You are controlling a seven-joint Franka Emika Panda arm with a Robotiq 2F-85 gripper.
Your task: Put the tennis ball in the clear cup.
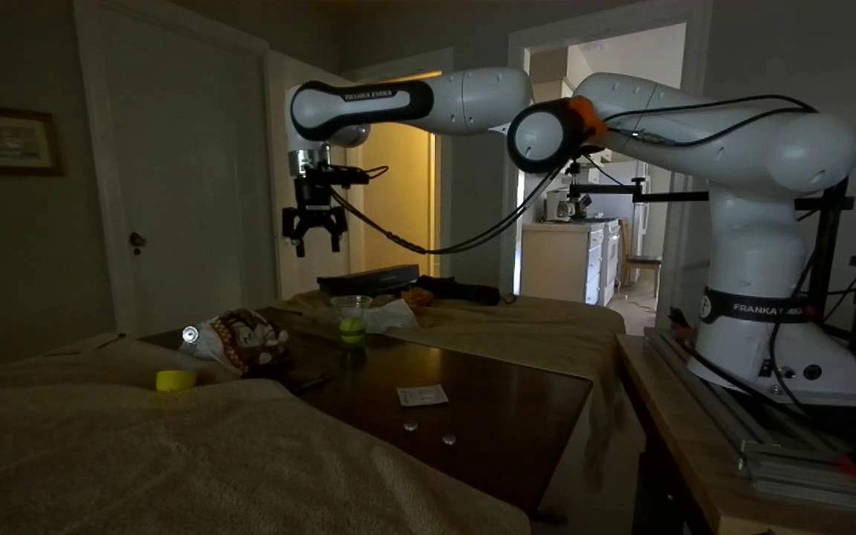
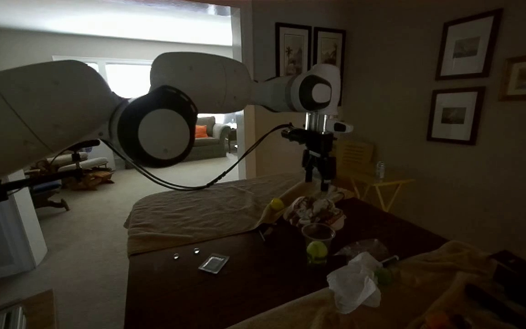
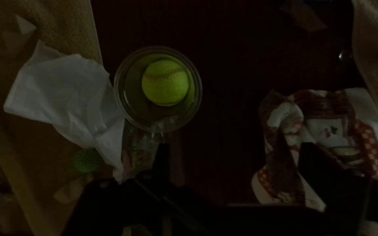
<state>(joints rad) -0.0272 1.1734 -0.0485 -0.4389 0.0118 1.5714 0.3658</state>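
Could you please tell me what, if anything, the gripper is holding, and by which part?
Nothing is held: the gripper stands open, and the tennis ball sits inside the clear cup.

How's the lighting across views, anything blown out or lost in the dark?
Wrist view: very dim, gripper close to a black silhouette, tennis ball readable; in an exterior view, window blown out, foreground dark; in an exterior view, soft sheen on the tabletop.
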